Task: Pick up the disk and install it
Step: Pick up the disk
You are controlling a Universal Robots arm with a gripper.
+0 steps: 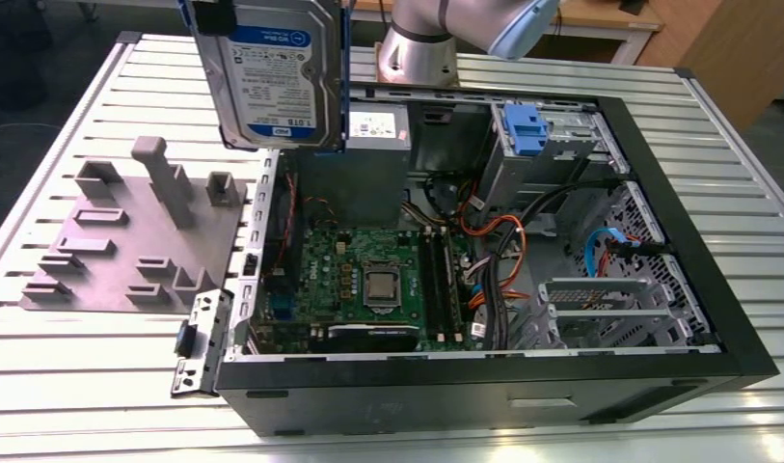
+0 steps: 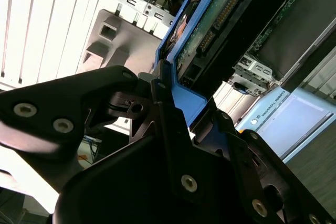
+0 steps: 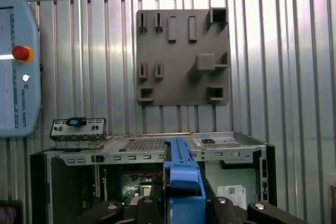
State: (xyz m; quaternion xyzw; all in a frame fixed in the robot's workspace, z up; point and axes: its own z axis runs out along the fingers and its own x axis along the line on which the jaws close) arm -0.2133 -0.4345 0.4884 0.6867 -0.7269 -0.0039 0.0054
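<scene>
Worktop: ribbed metal worktop. An open computer case lies on its side across the middle. A grey fixture plate sits beside it, toward the edge on the exterior view's left.
Risk, near: the motherboard lies exposed on the case floor. A dropped drive would likely land on it or on the case wall.
Risk, middle: loose cables run between the board and the drive bay. I judge them liable to snag or block a drive brought in low.
Risk, far: a grey metal box with a white sticker sits at the far wall of the case, below the held load as far as the exterior view tells. A swing or tilt could knock against it.
Risk, grip: the hold appears to be on plastic alone. A slip or twist there is possible and would spoil alignment with the bay.
Disk: the disk is clear of the worktop. It hangs upright above the case's far corner on the exterior view's left, well apart from the drive bay.
Tool: the tool is closed on the disk's blue bracket, with black fingers pressed to either side.
Disk to tool: the disk is clamped between the fingers, and its body extends away from them toward the case.
</scene>
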